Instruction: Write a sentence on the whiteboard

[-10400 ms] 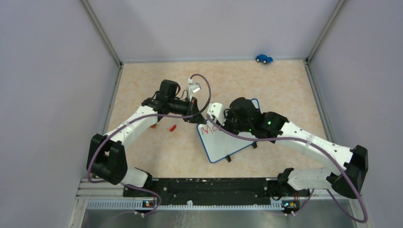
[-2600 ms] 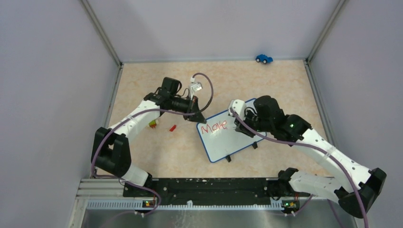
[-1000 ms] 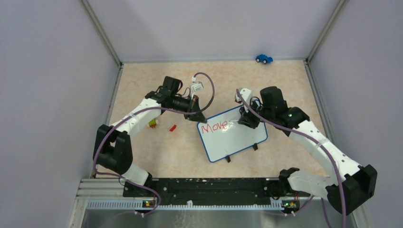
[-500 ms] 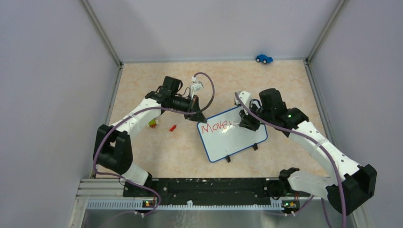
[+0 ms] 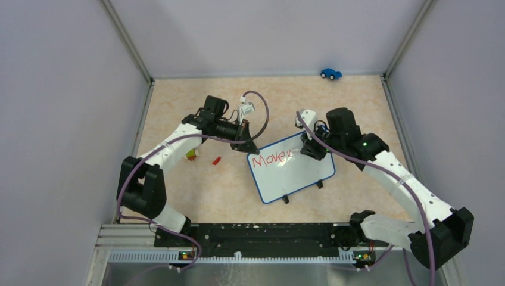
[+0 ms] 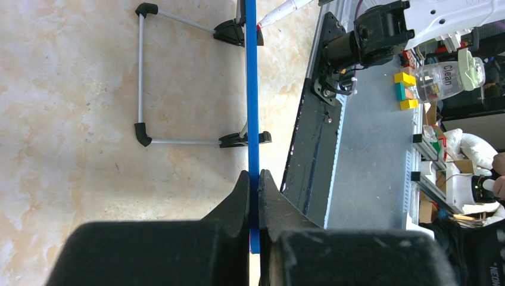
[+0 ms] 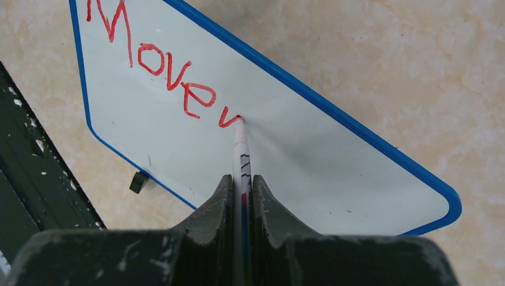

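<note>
Between the jaws of the left gripper [image 6: 254, 179]: the thin blue rim of the whiteboard [image 6: 251, 89], pinched at the board's far-left corner, with both black fingers pressed against it.
Whiteboard look: a small white rectangular board [image 5: 298, 179] with rounded corners, propped up on a wire stand above the beige marbled tabletop [image 5: 196, 113].
Whiteboard place: it spans the gap from the left jaws to the right jaws.
Sentence [image 7: 167, 65]: red handwritten "Move" plus a small v-shaped stroke, in one line. It starts just beside the left jaws and ends ahead of the right jaws.
Marker [image 7: 241, 149]: a slim white barrel with a red tip, which touches the board at the end of the last stroke.
Right gripper [image 7: 241, 187]: its jaws are closed tight on the marker barrel, and the tip sticks out ahead of them.
Left wrist view only: the board seen edge-on as a blue line, and beside it a thin wire stand [image 6: 143, 77] with black clip feet. The marker [image 6: 284, 8] is at the far end.
Right wrist view only: the letter shapes and the tip's contact with the board [image 7: 333, 167].
Top view only: a small red piece [image 5: 217, 159] to the left of the left jaws, and a blue toy car [image 5: 330, 73] well beyond the right jaws.
Long axis: it runs from the left jaws toward the right jaws, with the right end angled slightly away from the arm bases. The writing follows the far long edge.
</note>
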